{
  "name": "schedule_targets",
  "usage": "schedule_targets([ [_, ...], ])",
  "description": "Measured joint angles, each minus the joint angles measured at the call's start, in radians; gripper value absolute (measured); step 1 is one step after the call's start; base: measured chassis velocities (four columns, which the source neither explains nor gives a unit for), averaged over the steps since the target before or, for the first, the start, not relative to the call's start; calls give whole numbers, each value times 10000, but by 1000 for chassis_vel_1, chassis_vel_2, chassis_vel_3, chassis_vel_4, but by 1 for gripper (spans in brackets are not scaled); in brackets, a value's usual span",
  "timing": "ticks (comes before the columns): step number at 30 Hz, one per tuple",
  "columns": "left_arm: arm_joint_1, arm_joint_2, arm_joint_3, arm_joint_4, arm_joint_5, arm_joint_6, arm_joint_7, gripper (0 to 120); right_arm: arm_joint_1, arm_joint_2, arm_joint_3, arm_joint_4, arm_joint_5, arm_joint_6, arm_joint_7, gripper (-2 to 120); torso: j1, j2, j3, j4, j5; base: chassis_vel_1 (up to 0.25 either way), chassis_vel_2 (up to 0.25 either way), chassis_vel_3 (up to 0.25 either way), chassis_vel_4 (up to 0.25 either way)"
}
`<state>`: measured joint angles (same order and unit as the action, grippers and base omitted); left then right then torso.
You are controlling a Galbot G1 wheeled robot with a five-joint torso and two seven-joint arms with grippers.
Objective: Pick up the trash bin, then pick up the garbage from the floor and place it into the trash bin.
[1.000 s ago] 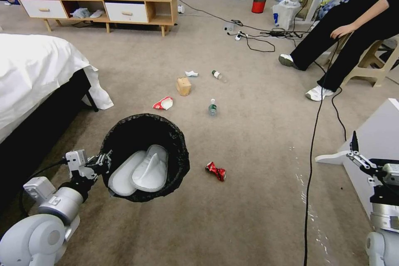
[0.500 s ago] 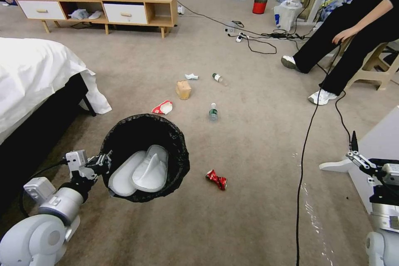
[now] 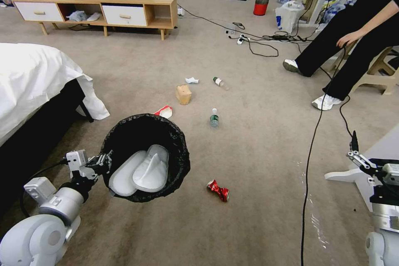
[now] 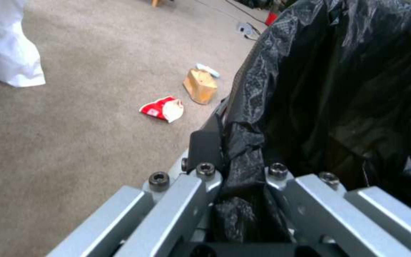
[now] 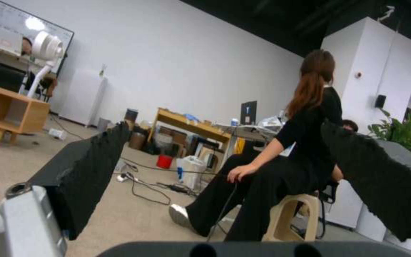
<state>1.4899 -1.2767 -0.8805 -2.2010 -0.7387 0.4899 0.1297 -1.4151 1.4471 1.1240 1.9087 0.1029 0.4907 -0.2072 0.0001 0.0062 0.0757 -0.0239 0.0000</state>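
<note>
Head view, left tool (image 3: 102, 162): down at the lower left, pinching the left rim of the trash bin (image 3: 174, 141) and holding it up off the carpet.
Head view, bin contents: black liner with a pair of flat white slippers (image 3: 141, 172) lying inside.
Head view, right tool (image 3: 356, 154): parked at the far right edge, off the floor, well away from the litter; its fingers are open.
Head view, garbage: crushed red can (image 3: 218, 190) on the carpet just right of the bin; one bottle (image 3: 214, 118) further out, second bottle (image 3: 220, 83) beyond it, white tissue (image 3: 191, 80) beside that, brown paper bag (image 3: 183, 94) standing upright, red-white cup (image 3: 165, 111) flattened just past the bin's far rim.
Head view, extras: bed (image 3: 33, 79) on the left, black cable (image 3: 309, 166) running down the carpet on the right.
Left wrist view, bin: fingers (image 4: 205, 142) clamped on the bagged rim (image 4: 243, 117), liner crinkled between them.
Left wrist view, litter: cup (image 4: 163, 109), paper bag (image 4: 199, 86) and a bit of tissue (image 4: 207, 70) on the carpet.
Right wrist view, right tool (image 5: 234, 157): spread wide, two black pads (image 5: 89, 167), nothing between them.
Labels: nearer bottle's label looks green, the farther one's white, no writing readable anywhere.
</note>
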Motion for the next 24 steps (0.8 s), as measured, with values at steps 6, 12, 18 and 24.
schedule_targets([
  [6, -12, 0, -1, 20, 0, -6, 10, 4, -3, 6, 10, 16, 6, 0, -17, 100, 0, 0, 0, 0, -1, -93, 79, 86, -82],
  [12, -26, 8, 0, 41, 0, -27, 10, 4, -6, 28, 12, 17, 9, 13, -42, 100, 0, -1, 0, 0, -1, -93, 105, 107, -88],
  [18, -25, 8, 0, 40, -4, -45, 10, 4, 6, 29, 10, 18, 8, 15, -48, 100, 0, 0, 0, 1, -1, -85, 107, 96, -93],
  [24, -20, -10, -4, 29, -4, -57, 10, 4, 22, 30, 0, 2, 7, 39, -50, 100, 0, -1, 0, -1, 0, -83, 69, 78, -88],
])
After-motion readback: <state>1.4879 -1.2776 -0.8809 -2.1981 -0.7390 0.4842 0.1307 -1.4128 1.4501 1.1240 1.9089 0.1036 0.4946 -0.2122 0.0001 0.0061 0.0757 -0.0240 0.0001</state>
